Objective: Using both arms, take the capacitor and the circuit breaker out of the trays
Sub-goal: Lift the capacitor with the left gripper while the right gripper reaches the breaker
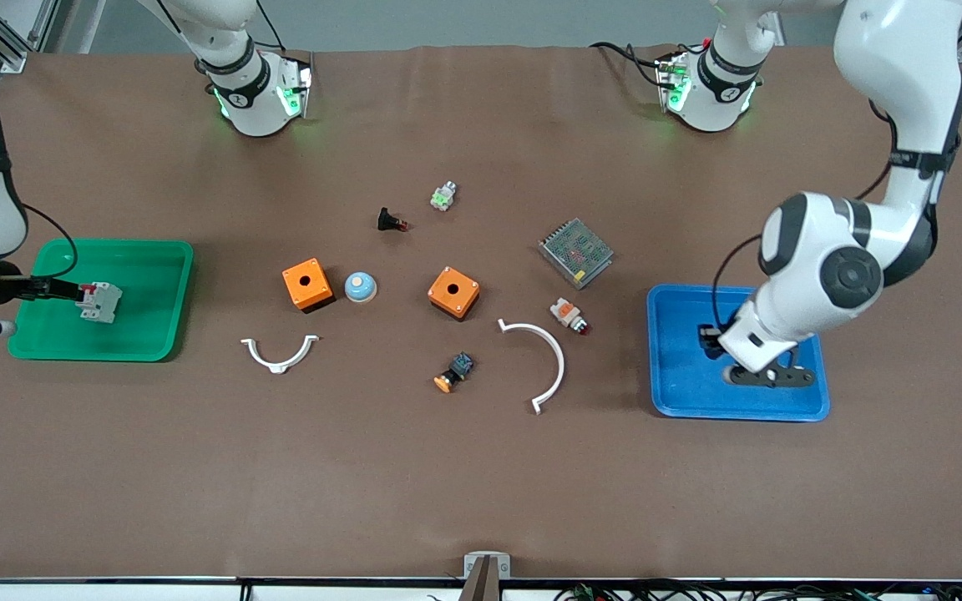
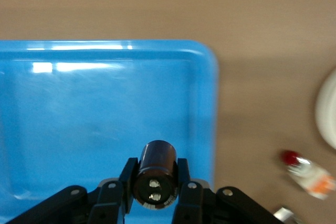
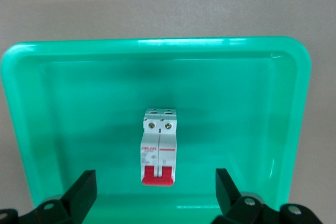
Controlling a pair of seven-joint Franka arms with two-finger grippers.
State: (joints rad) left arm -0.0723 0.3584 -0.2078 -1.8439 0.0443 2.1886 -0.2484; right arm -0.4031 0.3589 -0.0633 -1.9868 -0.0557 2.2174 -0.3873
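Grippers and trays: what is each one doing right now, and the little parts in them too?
left gripper: shut on the capacitor, above the blue tray.
capacitor: clamped between the fingers.
blue tray: empty.
right gripper: open, above the circuit breaker.
circuit breaker: lying loose in the green tray.
green tray: holds the circuit breaker.

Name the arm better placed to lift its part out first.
Left. The left gripper is shut on the capacitor above the blue tray; the right gripper is open above the circuit breaker.

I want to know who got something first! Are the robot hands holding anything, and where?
The left gripper pinches the capacitor by its sides. The right gripper holds nothing.
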